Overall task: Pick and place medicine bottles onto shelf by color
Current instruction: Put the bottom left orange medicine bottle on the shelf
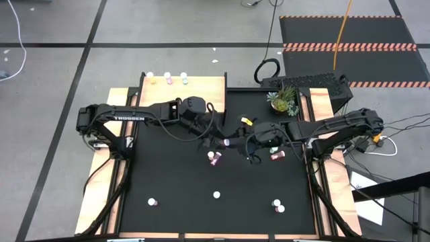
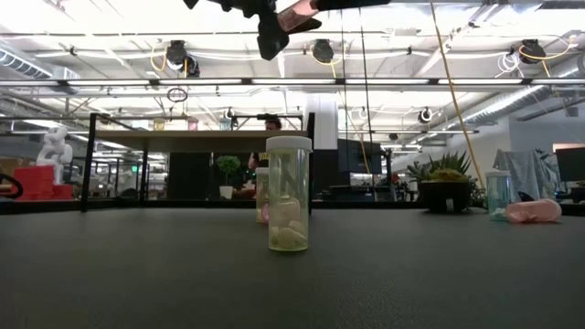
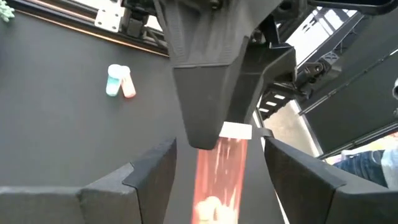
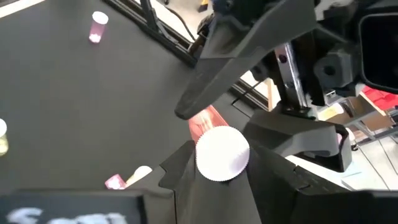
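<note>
A pink bottle (image 4: 214, 140) sits clamped in the right tool (image 4: 217, 163), between the open fingers of the left tool (image 3: 214, 163).

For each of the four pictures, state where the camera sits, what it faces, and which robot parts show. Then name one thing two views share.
High: overhead, facing down; both arms, shelf.
Low: table height, facing across; clear bottle, arm parts at top.
Left wrist: on left arm; left gripper at pink bottle.
Right wrist: on right arm; right gripper at the same bottle.
Shared: both wrist views show that pink bottle.
</note>
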### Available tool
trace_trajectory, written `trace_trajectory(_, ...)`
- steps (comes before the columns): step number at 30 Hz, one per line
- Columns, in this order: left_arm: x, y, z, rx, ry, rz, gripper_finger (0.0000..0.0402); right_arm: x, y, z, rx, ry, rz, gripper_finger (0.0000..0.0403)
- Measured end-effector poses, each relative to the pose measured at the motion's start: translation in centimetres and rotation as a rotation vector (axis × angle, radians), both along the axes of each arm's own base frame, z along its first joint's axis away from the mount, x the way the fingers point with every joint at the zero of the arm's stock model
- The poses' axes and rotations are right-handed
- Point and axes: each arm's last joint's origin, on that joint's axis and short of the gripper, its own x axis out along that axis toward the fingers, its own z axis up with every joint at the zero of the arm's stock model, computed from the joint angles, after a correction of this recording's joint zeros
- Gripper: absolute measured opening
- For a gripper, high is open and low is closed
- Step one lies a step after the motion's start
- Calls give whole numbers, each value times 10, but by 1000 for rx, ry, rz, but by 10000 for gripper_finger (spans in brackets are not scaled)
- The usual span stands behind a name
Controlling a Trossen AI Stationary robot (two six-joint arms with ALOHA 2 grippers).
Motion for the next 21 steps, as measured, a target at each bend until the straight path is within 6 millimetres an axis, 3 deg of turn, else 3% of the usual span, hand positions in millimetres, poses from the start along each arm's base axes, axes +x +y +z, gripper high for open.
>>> trace_trajectory(4,0,0,0,-9,-1,-9,223,1,-1,1,1,-14,-3,125)
trace_trajectory(13,1,1,3,-37,-22,-8,127,1,-1,3,5,-29,-4,125)
trace_trajectory(21,1,6,4,-48,-39,6,110,-3,-5,7,74,-45,-52,136)
